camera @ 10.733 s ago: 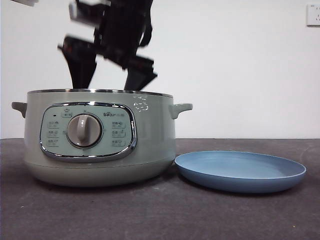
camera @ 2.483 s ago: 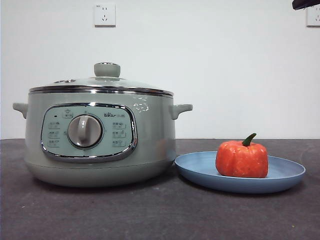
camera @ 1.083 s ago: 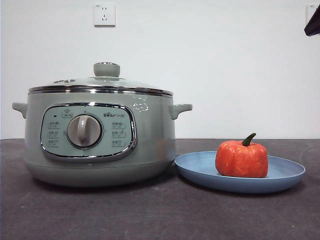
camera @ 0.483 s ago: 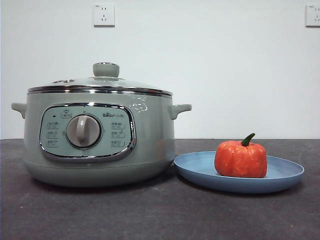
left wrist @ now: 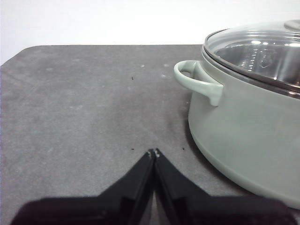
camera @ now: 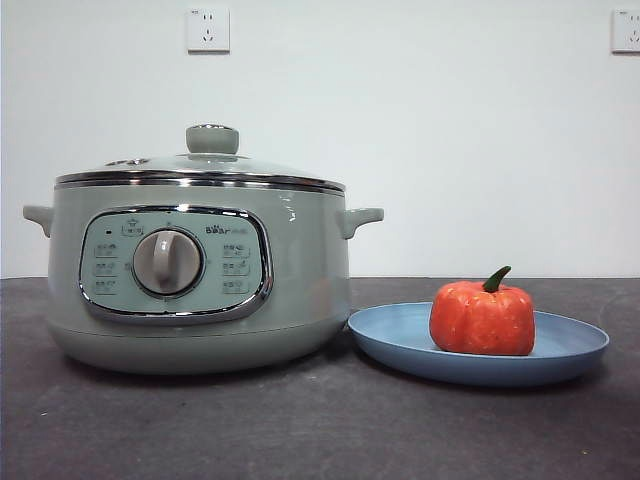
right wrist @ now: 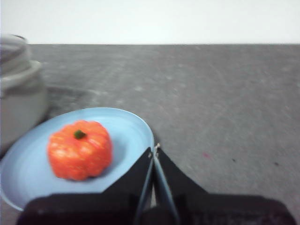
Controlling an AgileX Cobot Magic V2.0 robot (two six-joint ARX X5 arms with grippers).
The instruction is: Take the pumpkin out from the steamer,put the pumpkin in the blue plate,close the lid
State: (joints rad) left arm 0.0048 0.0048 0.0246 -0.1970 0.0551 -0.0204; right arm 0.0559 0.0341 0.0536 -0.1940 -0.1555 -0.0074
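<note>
Against a plain white wall, we saw a dark grey table (camera: 200, 430) carrying everything. We found the right end effector (right wrist: 154, 151) empty, jaws pressed together, just beside the blue plate (right wrist: 136, 126); the pumpkin (camera: 482, 316) sat upright in that plate, apart from the jaws. We saw the left end effector (left wrist: 153, 153) likewise closed on nothing, near the steamer (camera: 300, 290) by its side handle. On the steamer, the lid (camera: 200, 165) rested in place.
</note>
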